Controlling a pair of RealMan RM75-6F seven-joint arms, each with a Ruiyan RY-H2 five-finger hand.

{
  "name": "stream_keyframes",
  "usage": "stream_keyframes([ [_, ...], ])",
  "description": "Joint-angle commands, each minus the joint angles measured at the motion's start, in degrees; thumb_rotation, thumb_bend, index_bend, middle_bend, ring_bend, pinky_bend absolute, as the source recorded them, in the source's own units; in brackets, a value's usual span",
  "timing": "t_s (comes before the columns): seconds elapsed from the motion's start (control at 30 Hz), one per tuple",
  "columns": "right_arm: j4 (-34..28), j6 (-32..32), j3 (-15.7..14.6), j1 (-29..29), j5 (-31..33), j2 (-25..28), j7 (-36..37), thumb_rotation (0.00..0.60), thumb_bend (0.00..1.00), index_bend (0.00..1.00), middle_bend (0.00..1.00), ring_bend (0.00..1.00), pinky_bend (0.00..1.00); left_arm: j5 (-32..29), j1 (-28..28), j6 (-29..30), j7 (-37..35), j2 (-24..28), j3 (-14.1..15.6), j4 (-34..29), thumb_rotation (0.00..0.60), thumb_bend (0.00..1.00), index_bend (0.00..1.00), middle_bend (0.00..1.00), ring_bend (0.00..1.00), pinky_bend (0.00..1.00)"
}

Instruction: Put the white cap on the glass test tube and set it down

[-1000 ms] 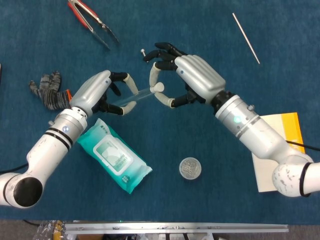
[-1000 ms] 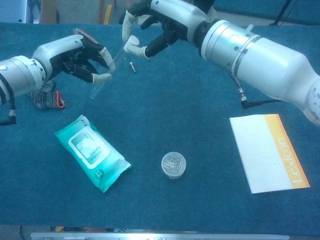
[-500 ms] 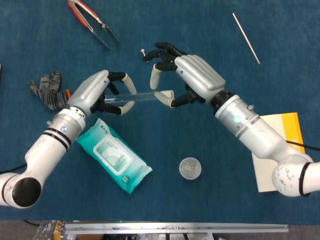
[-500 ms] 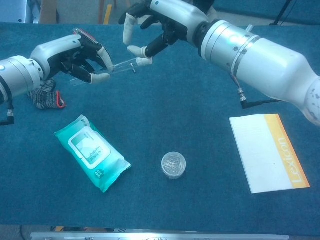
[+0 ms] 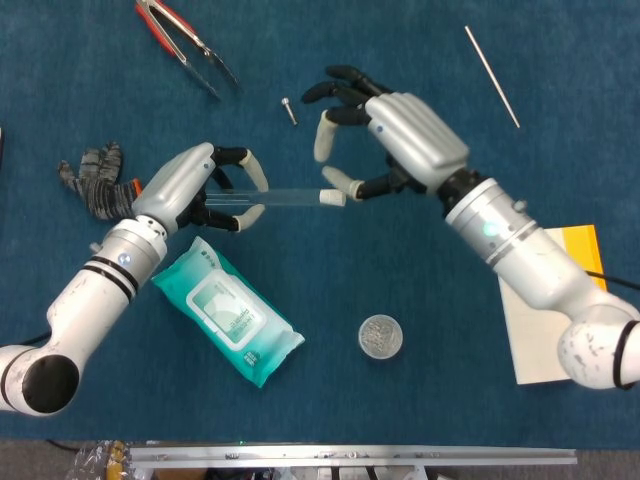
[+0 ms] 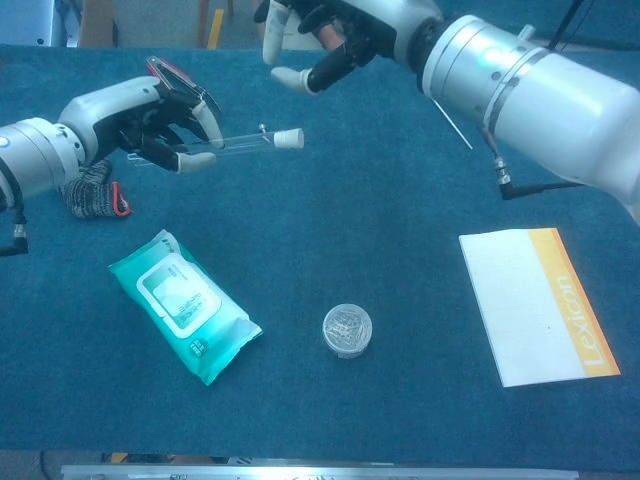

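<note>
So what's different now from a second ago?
The right hand let go of the white cap, now on the glass test tube, and drew away. The left hand levelled the tube and keeps holding it. The wipes pack stayed put.

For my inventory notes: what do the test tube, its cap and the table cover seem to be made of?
Test tube: clear glass, as the cloth shows through it.
White cap: matte, probably rubber or plastic.
Table cover: blue fabric, likely felt, with a fuzzy, dull surface.

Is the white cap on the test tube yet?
On. The white cap sits on the end of the glass test tube, which the left hand holds level; the right hand is clear of it, fingers apart.
</note>
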Motion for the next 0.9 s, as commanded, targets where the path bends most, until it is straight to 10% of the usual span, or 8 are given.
stream_keyframes([
  [0.03, -0.5, 0.6, -0.1, -0.8, 0.3, 2.3, -1.2, 0.600, 0.31, 0.55, 0.24, 0.06, 0.18, 1.0, 0.3, 0.2, 0.6, -0.3, 0.8, 0.8, 0.600, 0.33, 0.58, 0.37, 0.24, 0.38],
  [0.9, -7.5, 0.8, -2.8, -6.8, -1.3, 16.5, -1.7, 0.600, 0.31, 0.55, 0.24, 0.06, 0.18, 5.5, 1.1, -0.2, 6.0, -13.9, 6.8, 19.4, 0.600, 0.33, 0.59, 0.39, 0.24, 0.38],
])
